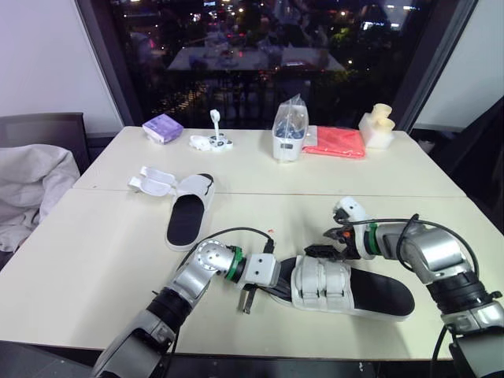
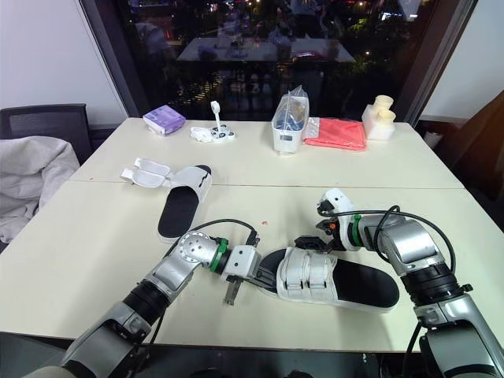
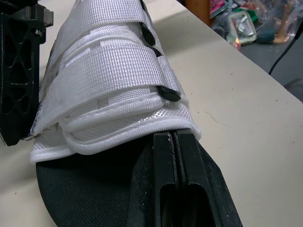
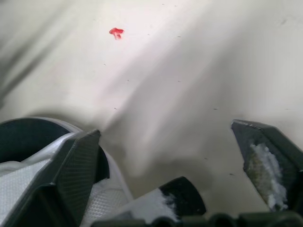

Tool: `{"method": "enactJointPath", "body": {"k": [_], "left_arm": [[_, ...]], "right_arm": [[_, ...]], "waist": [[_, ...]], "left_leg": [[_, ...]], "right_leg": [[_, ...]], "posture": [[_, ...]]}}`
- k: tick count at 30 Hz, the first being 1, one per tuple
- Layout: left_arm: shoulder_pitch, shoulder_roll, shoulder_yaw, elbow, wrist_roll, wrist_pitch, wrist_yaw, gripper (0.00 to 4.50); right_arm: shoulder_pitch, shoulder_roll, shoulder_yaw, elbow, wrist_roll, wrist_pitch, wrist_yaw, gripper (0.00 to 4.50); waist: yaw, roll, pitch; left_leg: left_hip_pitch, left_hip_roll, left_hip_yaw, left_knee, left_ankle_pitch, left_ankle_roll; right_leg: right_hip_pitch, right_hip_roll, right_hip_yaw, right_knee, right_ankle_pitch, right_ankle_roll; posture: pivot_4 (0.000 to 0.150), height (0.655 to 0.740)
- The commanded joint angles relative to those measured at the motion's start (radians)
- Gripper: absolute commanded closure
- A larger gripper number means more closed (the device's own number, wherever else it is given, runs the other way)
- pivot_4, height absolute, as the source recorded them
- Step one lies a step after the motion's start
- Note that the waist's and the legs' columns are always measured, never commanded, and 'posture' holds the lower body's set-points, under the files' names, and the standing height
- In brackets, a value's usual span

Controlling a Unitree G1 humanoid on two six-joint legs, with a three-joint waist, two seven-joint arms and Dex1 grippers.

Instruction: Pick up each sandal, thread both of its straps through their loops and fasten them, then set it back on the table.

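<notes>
Your left arm reaches in low from the near left, its forearm lying just above the desk [image 1: 94, 260] and pointing right. The left gripper [image 3: 175, 142] has its two black fingers pressed together with only a thin seam between them. It sits over the black footbed at the left end of the near sandal [image 1: 346, 287], right against the edge of the white upper.

Your right arm comes in from the near right, bent at the elbow, with the wrist turned left toward the same sandal. The right gripper [image 4: 164, 130] is spread wide. One of its fingers [image 4: 71, 175] is just beside the sandal's white upper on the far side, and the other is over bare desk.

The near sandal lies flat on the desk at near centre, between the two grippers, with its long axis running left to right. Both of its white woven straps [image 3: 109, 71] lie closed across the upper.

The second sandal [image 1: 187, 211] lies farther off to the left, and its straps [image 1: 151, 181] are splayed open on the desk.
</notes>
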Motion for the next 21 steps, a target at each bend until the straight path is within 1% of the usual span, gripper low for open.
{"method": "enactJointPath", "body": {"k": [1, 2, 6, 8, 10, 18, 20, 21], "left_arm": [[0.027, 0.01, -0.065, 0.023, 0.047, 0.009, -0.03, 4.5], [0.026, 0.01, -0.065, 0.024, 0.047, 0.008, -0.03, 4.5], [0.023, 0.008, -0.066, 0.03, 0.047, 0.007, -0.029, 4.5], [0.022, 0.008, -0.065, 0.032, 0.048, 0.005, -0.026, 4.5], [0.021, 0.008, -0.064, 0.033, 0.048, 0.003, -0.023, 4.5], [0.02, 0.009, -0.065, 0.034, 0.047, 0.002, -0.021, 4.5], [-0.001, 0.009, -0.053, 0.064, 0.053, -0.016, -0.009, 4.5], [-0.024, 0.01, -0.027, 0.085, 0.043, -0.013, 0.007, 4.5]], "right_arm": [[0.017, -0.029, 0.019, 0.012, -0.077, -0.033, -0.011, 0.03], [0.015, -0.031, 0.012, 0.014, -0.083, -0.04, -0.01, 0.03], [0.004, -0.109, -0.065, 0.006, -0.118, -0.175, 0.025, 0.03], [0.038, -0.162, -0.097, -0.032, -0.137, -0.266, 0.051, 0.03], [0.07, -0.191, -0.125, -0.065, -0.144, -0.315, 0.064, 0.03], [0.091, -0.187, -0.152, -0.075, -0.161, -0.344, 0.081, 0.03], [0.217, -0.28, -0.143, -0.16, -0.271, -0.515, 0.079, 0.03], [0.336, -0.36, -0.163, -0.198, -0.346, -0.703, 0.095, 0.03]], "waist": [[0.001, 0.0, 0.0], [0.001, 0.0, 0.0], [0.001, 0.001, 0.0], [0.003, 0.001, 0.0], [0.001, 0.0, 0.0], [0.001, 0.0, 0.0], [0.008, 0.001, 0.0], [0.019, 0.001, 0.0]], "left_leg": [[0.0, 0.0, 0.0, 0.0, 0.0, 0.0], [0.0, 0.0, 0.0, 0.0, 0.0, 0.0], [-0.002, -0.001, 0.0, 0.0, 0.0, 0.0], [-0.002, -0.001, 0.0, 0.0, 0.0, 0.0], [-0.002, -0.001, 0.0, 0.0, 0.0, 0.0], [-0.001, -0.001, 0.0, 0.0, 0.0, 0.0], [-0.001, -0.001, 0.0, 0.0, 0.0, 0.0], [-0.002, -0.001, -0.001, 0.0, 0.0, 0.0]], "right_leg": [[0.0, 0.0, 0.0, 0.0, 0.0, 0.0], [0.0, 0.0, 0.0, 0.0, 0.0, 0.0], [-0.002, 0.0, 0.0, 0.0, 0.0, 0.0], [-0.002, 0.0, 0.0, 0.0, 0.0, 0.0], [-0.002, 0.0, 0.0, 0.0, 0.0, 0.0], [0.0, 0.001, 0.0, 0.0, 0.0, 0.0], [0.0, 0.001, 0.0, 0.0, 0.0, 0.0], [0.0, 0.001, 0.0, 0.0, 0.0, 0.0]], "posture": [[0.15, 0.74], [0.15, 0.74], [0.15, 0.74], [0.15, 0.74], [0.15, 0.74], [0.15, 0.74], [0.15, 0.74], [0.15, 0.74]]}}
